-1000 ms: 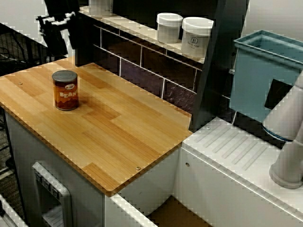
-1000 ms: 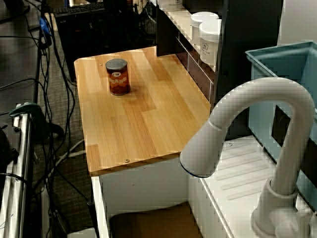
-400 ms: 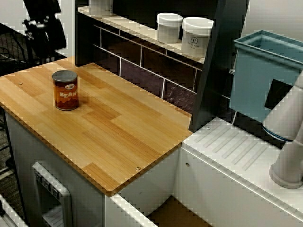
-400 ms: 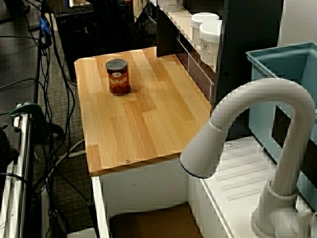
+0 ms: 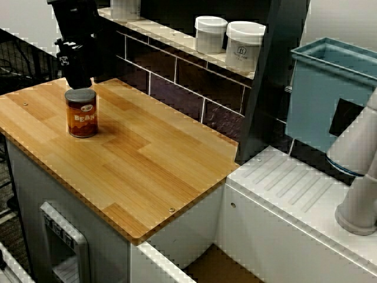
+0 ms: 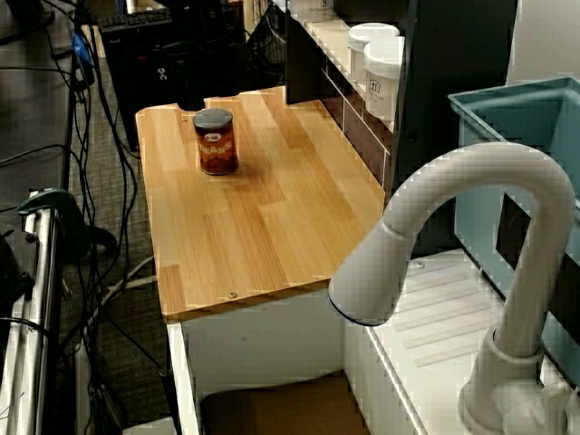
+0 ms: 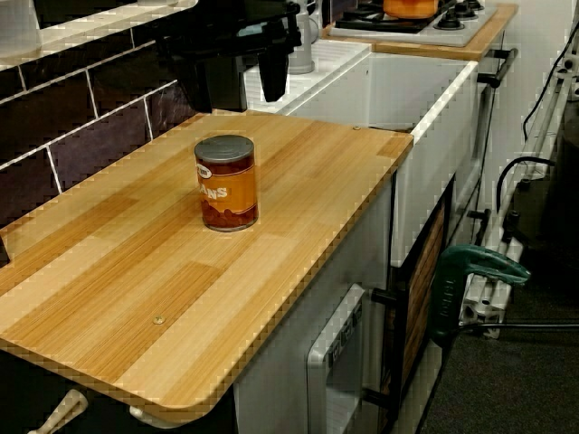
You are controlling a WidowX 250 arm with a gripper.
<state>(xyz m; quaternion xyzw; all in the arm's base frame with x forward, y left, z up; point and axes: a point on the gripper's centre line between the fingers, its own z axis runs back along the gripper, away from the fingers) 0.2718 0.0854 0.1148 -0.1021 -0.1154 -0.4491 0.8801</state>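
Observation:
A brown bean can [image 5: 81,112] with a grey lid stands upright near the far left of the wooden countertop [image 5: 147,159]. My black gripper [image 5: 78,79] hangs just above and behind it, not touching. In the view from the counter's end, the can [image 7: 226,183] sits mid-board. There the gripper [image 7: 246,90] is open behind and above it, two dark fingers [image 7: 273,80] pointing down with nothing between them. In the view from beside the tap, the can [image 6: 217,140] shows, but the gripper blends into the dark background.
Two white jars [image 5: 211,34] [image 5: 244,46] stand on the shelf above the dark tiled wall. A blue bin [image 5: 330,94] and a white tap [image 6: 453,245] are at the sink side, by the ribbed drainboard [image 5: 294,188]. A green clamp [image 7: 470,271] sits beyond the counter's end.
The gripper swung left and away, then came back right and down, so it now hangs close over the can. The can has not moved.

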